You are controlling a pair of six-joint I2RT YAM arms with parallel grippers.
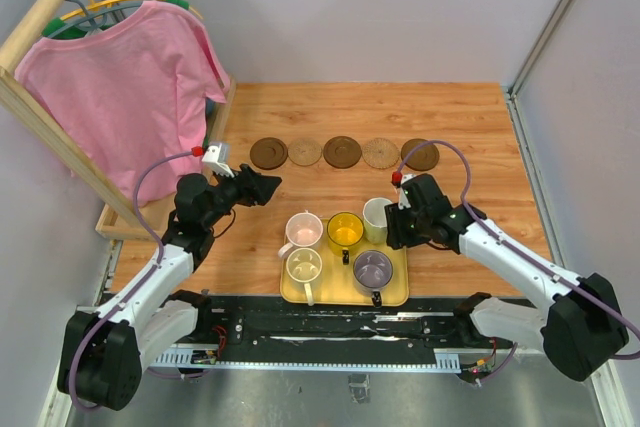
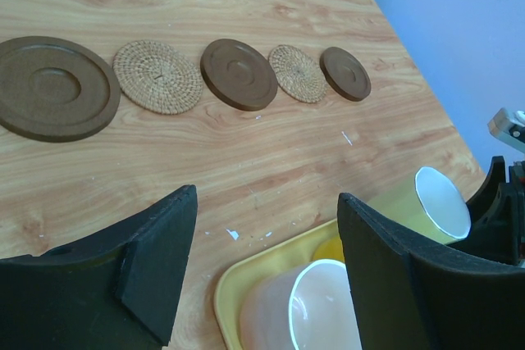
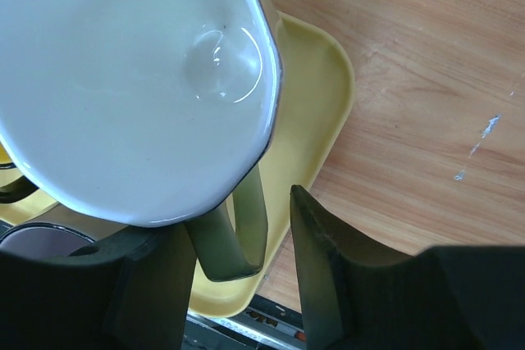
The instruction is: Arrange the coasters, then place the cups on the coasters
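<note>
Five coasters lie in a row across the table: dark brown (image 1: 268,153), tan (image 1: 305,152), dark brown (image 1: 342,152), tan (image 1: 380,153), dark brown (image 1: 420,155). The yellow tray (image 1: 397,292) holds the pink cup (image 1: 304,230), yellow cup (image 1: 345,230), cream cup (image 1: 303,265) and grey-purple cup (image 1: 372,269). The white cup (image 3: 123,79) stands at the tray's far right corner. My right gripper (image 3: 230,211) straddles its olive handle (image 3: 242,231), with a gap left on one side. My left gripper (image 2: 267,235) hangs open and empty above bare table, beyond the tray's far left corner.
A wooden clothes rack (image 1: 35,112) with a pink shirt (image 1: 130,87) stands at the left, its base (image 1: 120,227) reaching onto the table beside my left arm. Grey walls close in the back and right sides. The tray's rim (image 3: 328,88) lies near the front edge.
</note>
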